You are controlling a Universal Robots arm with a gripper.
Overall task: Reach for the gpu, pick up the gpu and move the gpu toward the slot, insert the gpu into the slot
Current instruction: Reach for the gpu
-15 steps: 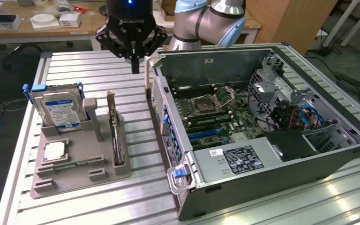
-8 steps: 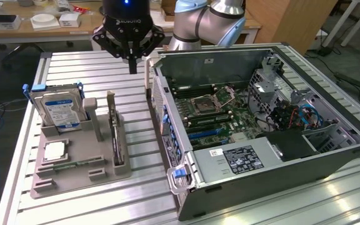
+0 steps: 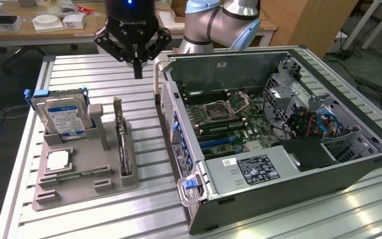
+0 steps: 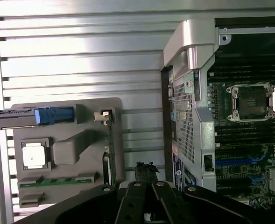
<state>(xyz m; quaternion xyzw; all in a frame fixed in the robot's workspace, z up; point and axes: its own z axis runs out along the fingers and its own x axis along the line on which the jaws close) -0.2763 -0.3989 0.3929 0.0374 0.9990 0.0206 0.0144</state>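
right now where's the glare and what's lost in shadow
Exterior view: light glares off the slatted table toward the exterior view's lower right, and the inside of the case is dimmer than the table. Wrist view: bright bands wash across the table, and the gripper is a dark silhouette.

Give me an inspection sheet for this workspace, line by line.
Surface: slatted metal table, carrying a grey holder and an open computer case.
Job's things: gpu on edge in the holder, ungripped; slot on the green motherboard, empty.
Clutter: hard drive and processor chip in the holder.
Grippers: hand shut, empty, above the table between holder and case.
Cables: blue and red cables inside the case.
Surroundings: wooden desk behind.
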